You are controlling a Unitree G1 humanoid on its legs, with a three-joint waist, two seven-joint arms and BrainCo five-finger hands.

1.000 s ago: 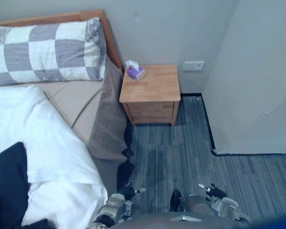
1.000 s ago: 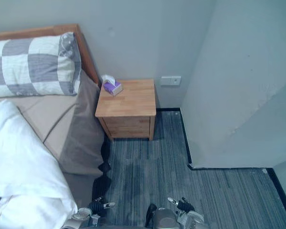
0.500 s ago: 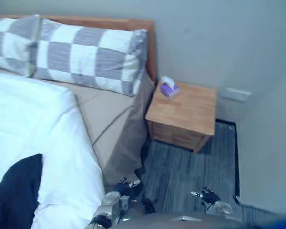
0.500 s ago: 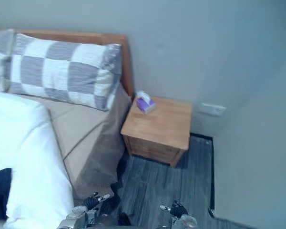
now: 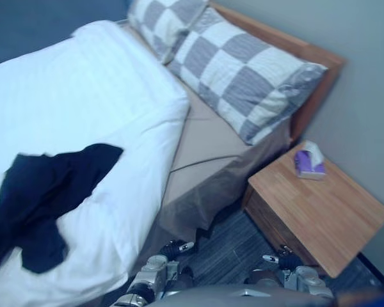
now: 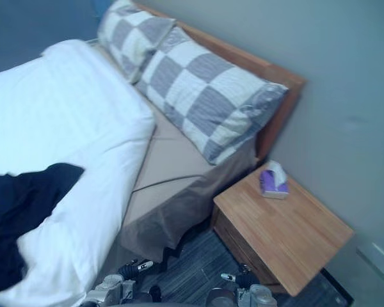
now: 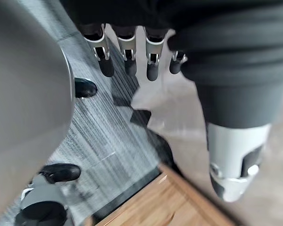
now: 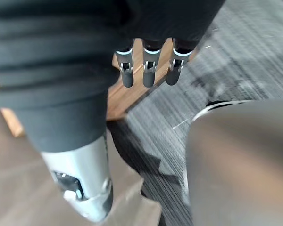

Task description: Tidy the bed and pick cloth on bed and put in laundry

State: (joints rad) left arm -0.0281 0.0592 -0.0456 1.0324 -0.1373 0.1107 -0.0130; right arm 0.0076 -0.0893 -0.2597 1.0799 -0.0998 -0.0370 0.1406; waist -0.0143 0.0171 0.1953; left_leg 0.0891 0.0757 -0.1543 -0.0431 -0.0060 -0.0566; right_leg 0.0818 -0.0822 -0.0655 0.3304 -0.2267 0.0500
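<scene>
**A:** How much of the task can be counted as done?

**B:** Very little, it is judged. The cloth (image 5: pixel 45 198) is spread in a dark crumpled heap on the white duvet (image 5: pixel 96 89), toward the near side of the bed. The duvet is rumpled along its edge, and a strip of brown sheet (image 5: pixel 205 141) is exposed below the pillows (image 5: pixel 243 70).

**A:** Is anything held?

**B:** Nothing. The left hand (image 5: pixel 159 267) is hung low over the floor beside the bed, its fingers (image 7: pixel 127 54) straight and slack, with nothing between them. The right hand (image 5: pixel 294 274) is equally loose and empty, low by the nightstand (image 5: pixel 320 211), on which a tissue box (image 5: pixel 309 163) is stood.

**A:** What is left, then?

**B:** Nearly all of it. The cloth lies well apart from both hands, so it has to be reached, grasped, lifted off and carried to the laundry. The duvet must then be drawn up and smoothed. The pillows appear to need little, though that is only a judgement.
</scene>
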